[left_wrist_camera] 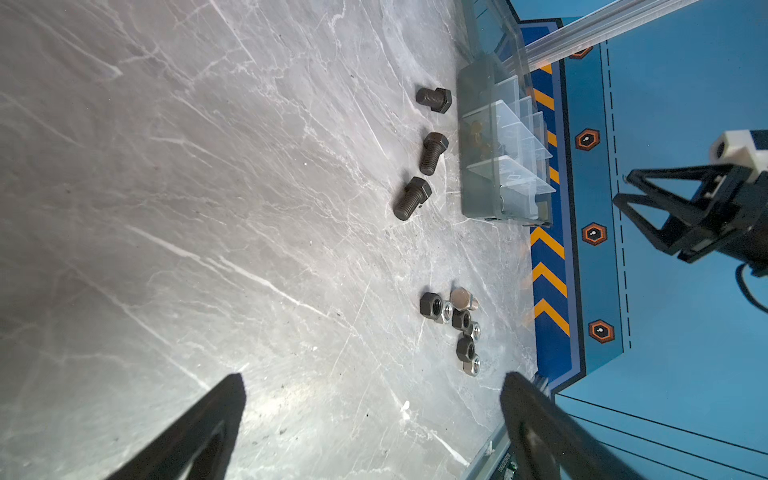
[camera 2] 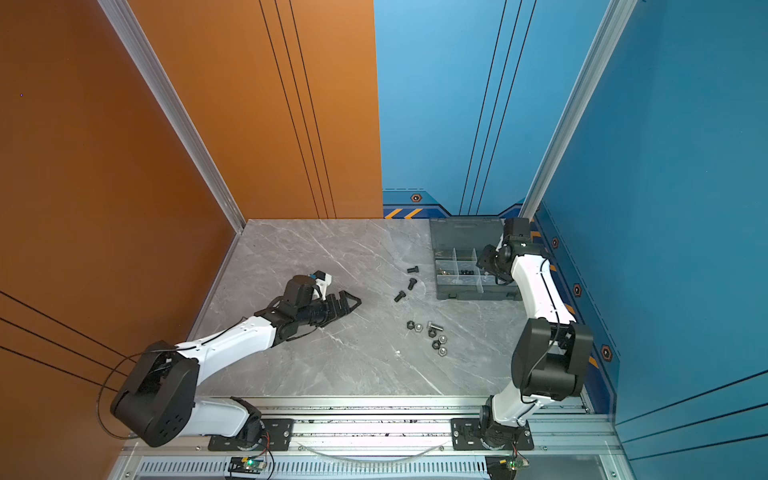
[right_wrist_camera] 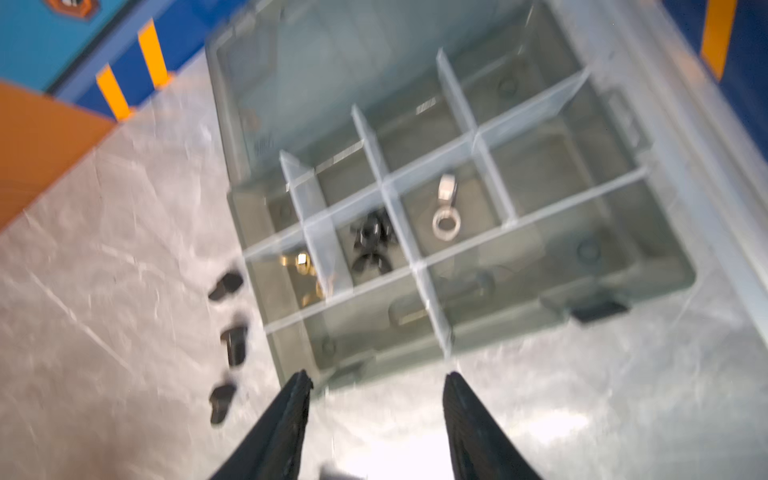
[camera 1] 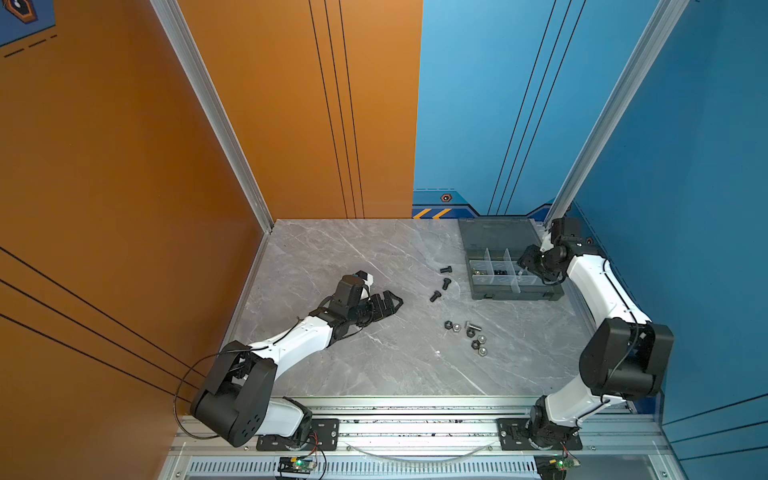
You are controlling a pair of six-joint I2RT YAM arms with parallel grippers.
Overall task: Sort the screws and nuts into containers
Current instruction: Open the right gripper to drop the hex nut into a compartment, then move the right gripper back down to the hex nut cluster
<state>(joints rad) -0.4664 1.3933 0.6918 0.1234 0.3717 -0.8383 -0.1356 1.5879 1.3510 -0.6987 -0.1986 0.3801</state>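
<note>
Over the organizer box (camera 1: 515, 296) at the table's (camera 1: 353, 270) two o'clock, the right gripper (right_wrist_camera: 377, 376) hangs part open and empty, likely poised where two silver nuts (right_wrist_camera: 444, 218) lie sorted. Three black screws (camera 1: 446, 284) wait at the box's nine o'clock, loose nuts (camera 1: 469, 334) at seven; the left gripper (camera 1: 394, 304) rests open, empty.

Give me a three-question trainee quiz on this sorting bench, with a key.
1. True or false: the lid of the organizer box is shut.
2. How many black bolts lie loose on the table? A two, B three, C five.
3. Fill in: inside the box, the silver nuts sit in the compartment next to the ___ wing nuts.
Key: 1 false, the lid lies open; 2 B; 3 black.
</note>
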